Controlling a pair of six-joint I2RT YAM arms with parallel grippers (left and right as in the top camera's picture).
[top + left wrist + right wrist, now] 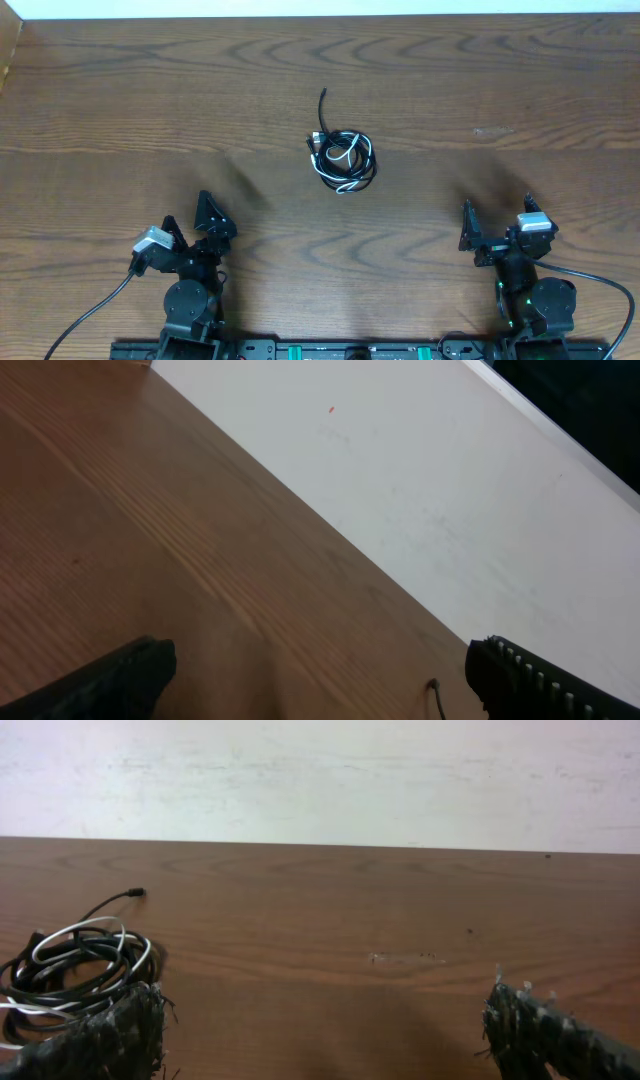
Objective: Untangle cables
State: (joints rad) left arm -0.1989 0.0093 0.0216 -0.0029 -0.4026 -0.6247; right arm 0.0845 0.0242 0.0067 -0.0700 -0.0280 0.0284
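- Overhead: the cables (342,160) lie as one bunched coil on the bench (120,120), ahead of both arms and about midway between them. The left arm (190,285) and right arm (535,290) sit at the near edge, well apart from the coil. The coil is roughly round, with no clear long axis. One black tail (323,105) runs straight away from me toward the far edge. Both sets of jaws stand wide open and hold nothing. I judge neither arm clearly nearer.
- Left wrist: the jaws are spread wide and empty, over bare bench (150,540). Only a small dark cable tip (434,688) shows at the bottom edge, just inside the right-hand finger (540,680). The coil itself is out of this view, so I judge it lies to the right of the left jaws.
- Right wrist: the jaws are fully apart and empty. The cables (80,960) lie ahead and to the left, just beyond the left-hand finger (100,1040), not between the fingers. I would swing left before closing.
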